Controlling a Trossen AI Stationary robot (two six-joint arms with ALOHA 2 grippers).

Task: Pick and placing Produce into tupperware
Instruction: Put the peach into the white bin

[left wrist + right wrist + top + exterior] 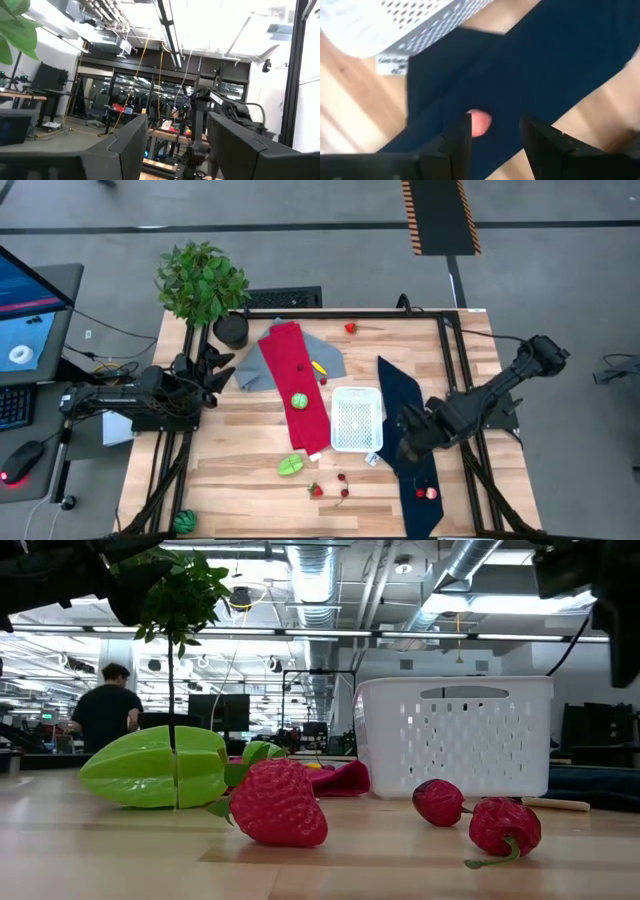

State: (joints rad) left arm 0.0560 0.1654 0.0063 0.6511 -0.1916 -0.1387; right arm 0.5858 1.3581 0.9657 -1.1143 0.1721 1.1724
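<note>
Table (250,480) of pale wood carries everything, with a potted plant (203,283) at its far left corner. A long red cloth (297,385) runs down the middle over a grey cloth (255,367), and a navy cloth (405,420) lies to the right. The white tupperware (357,419) sits between the red and navy cloths, nothing visible inside it. The left gripper (222,367) waits over the table's left side, its fingers apart and empty. The right gripper (408,448) hangs over the navy cloth just right of the tub, fingers (457,142) parted around nothing, with a pink piece (480,122) lying on the cloth beyond them. Produce is scattered: a green starfruit (290,466), a green ball (300,401) on the red cloth, a strawberry (277,802) and cherries (505,825) near the front.
</note>
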